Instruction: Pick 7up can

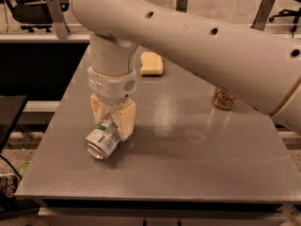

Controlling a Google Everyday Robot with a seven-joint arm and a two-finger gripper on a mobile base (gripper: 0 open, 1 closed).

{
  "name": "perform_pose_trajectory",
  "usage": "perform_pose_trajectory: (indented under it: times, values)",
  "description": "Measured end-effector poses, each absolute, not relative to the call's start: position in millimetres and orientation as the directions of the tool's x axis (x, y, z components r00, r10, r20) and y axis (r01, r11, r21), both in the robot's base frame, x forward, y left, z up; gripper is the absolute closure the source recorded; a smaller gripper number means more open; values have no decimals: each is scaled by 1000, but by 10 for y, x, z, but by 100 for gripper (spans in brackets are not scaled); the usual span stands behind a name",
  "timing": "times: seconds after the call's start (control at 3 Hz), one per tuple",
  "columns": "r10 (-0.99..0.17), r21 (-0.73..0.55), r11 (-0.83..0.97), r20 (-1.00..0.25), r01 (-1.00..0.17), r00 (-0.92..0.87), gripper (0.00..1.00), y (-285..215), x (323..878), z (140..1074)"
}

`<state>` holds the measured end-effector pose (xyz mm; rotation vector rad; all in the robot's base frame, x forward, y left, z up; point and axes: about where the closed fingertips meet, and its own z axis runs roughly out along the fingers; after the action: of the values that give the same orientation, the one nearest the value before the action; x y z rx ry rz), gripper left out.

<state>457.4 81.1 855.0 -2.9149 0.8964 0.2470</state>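
Finishing the grasp step, you have the gripper (112,119) low at the table's (197,173) 8 o'clock, jaws clamped around the far end of the 7up can (101,141), which lies on its side; next, I judge, comes a straight, steady lift.

— Where does the single view look from?
— From above the near edge of the worktop (188,168). It is tilted down and faces across the surface toward 12 o'clock, where the far edge and the room beyond show.
— How near is it?
— Close. The arm (211,46) fills the upper frame, crossing from 3 o'clock toward 11 o'clock.
— And the hand?
— The hand (112,125) hangs at about 8 o'clock from the frame's middle, low over the worktop.
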Motion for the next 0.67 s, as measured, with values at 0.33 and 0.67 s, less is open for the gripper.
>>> perform_pose_trajectory:
  times: [0.33, 0.67]
  values:
    - [-547, -59, -822, -195, -566, 814, 100, 819, 4640, 8798]
    - [-520, -117, -825, -230, -553, 823, 100, 859, 4703, 9162]
